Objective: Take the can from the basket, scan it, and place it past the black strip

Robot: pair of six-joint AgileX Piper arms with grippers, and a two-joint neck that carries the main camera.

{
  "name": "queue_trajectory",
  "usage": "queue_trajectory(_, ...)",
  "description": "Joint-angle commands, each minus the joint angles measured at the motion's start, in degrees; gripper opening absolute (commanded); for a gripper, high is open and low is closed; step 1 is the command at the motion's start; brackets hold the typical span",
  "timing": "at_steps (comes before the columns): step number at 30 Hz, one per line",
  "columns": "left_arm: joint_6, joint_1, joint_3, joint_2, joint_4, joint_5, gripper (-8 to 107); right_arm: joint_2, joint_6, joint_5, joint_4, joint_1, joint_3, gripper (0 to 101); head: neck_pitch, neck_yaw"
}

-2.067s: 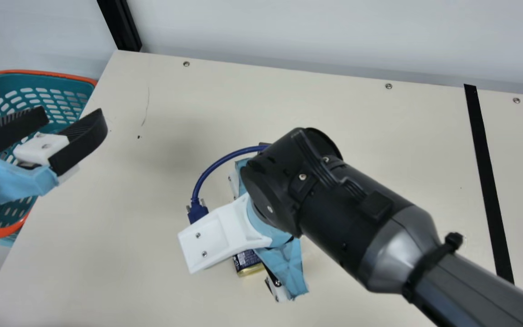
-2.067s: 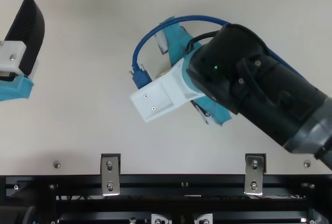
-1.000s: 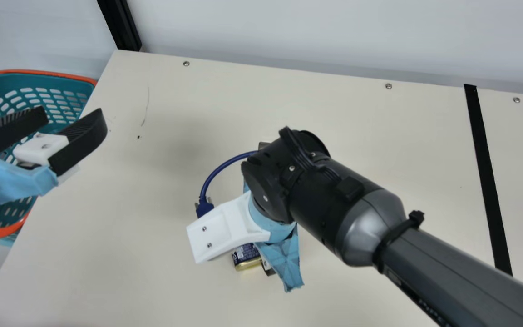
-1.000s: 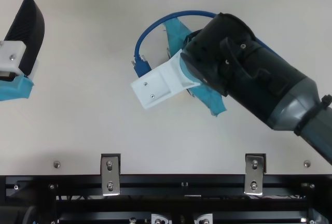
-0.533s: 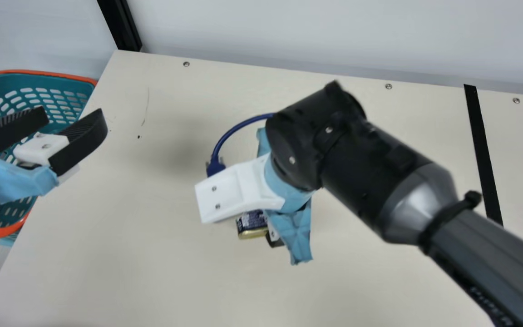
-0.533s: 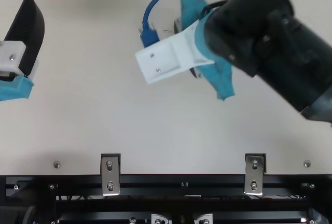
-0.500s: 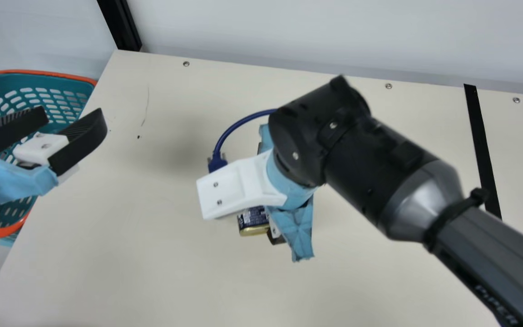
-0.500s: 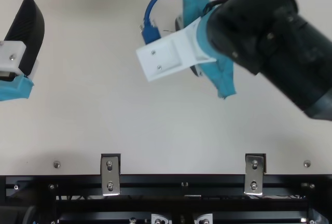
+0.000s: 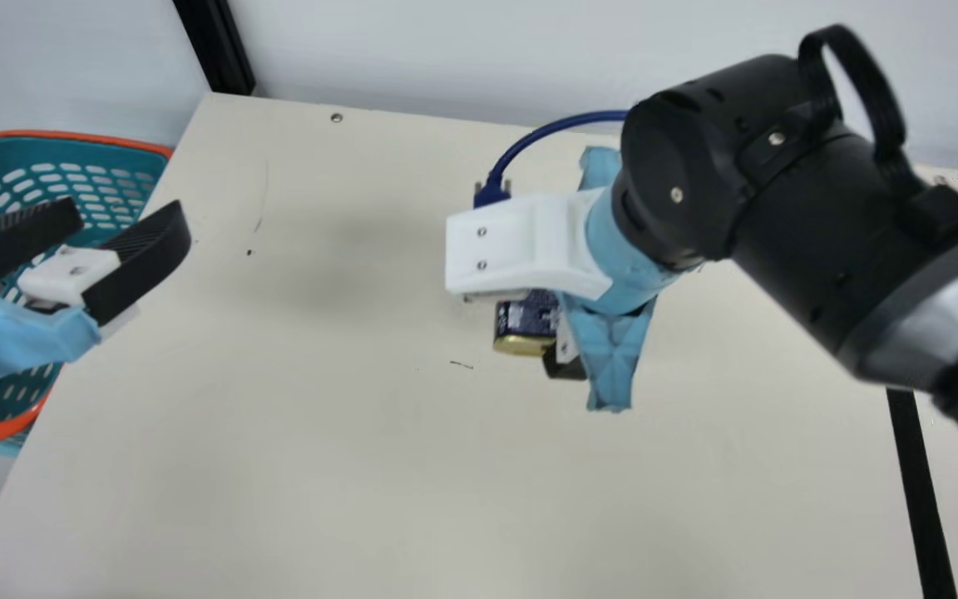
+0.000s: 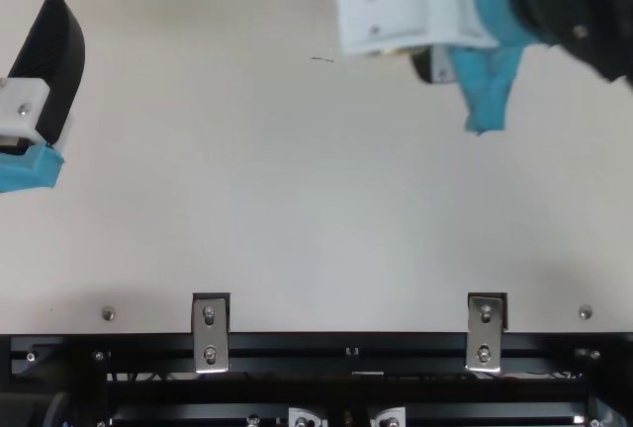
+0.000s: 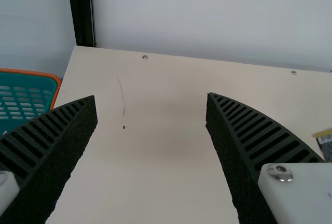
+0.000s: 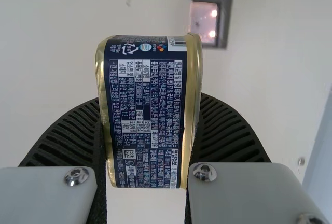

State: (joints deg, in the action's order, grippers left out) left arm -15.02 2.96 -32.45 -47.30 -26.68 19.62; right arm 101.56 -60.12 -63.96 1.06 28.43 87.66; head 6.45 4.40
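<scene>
I have the can [image 12: 145, 146] clamped in the right tool [image 12: 150, 110], its gold-rimmed ends against the two ribbed fingers and its printed side wall bare between them, part of it reaching past the fingertips. I judge that grip is meant to keep the label free for reading, since a striped code patch [image 12: 177, 43] sits at the edge nearest the fingertips, where the fingers don't cover it. Just off those fingertips is a small lit window [image 12: 211, 22] in a dark frame, which I take for the scanner. The left tool [image 9: 125, 212] is apart and holds nothing, partly over the basket [image 9: 30, 150]; it is probably parked there because one arm can do this job. The black strip [image 9: 921, 499] runs across the counter [image 9: 321, 466] on the right tool's right-hand side, well apart from the can, so I'd guess setting down comes after a carry that way. What I can't settle is whether the code has been read; nothing I see confirms it. In the main view my own white wrist housing [image 9: 520, 245] covers much of the can and the fingers, and the right arm hides the far part of the strip. The top view cuts the right arm off at its edge and crops the left tool too. How high the can hangs over the counter, and what its turned-away side carries, I can't make out.
</scene>
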Motion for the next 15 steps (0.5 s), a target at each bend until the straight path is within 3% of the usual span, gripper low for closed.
queue_trajectory(1,0.00,0.00,0.00,0.00,0.00,0.00,90,-0.44,2.29,0.72,0.95,-2.62,-0.62,0,0.48,-2.29)
queue_trajectory(15,0.00,0.00,0.00,0.00,0.00,0.00,90,-3.43,11.54,3.52,7.15,-20.13,-3.95,0,0.28,-16.79)
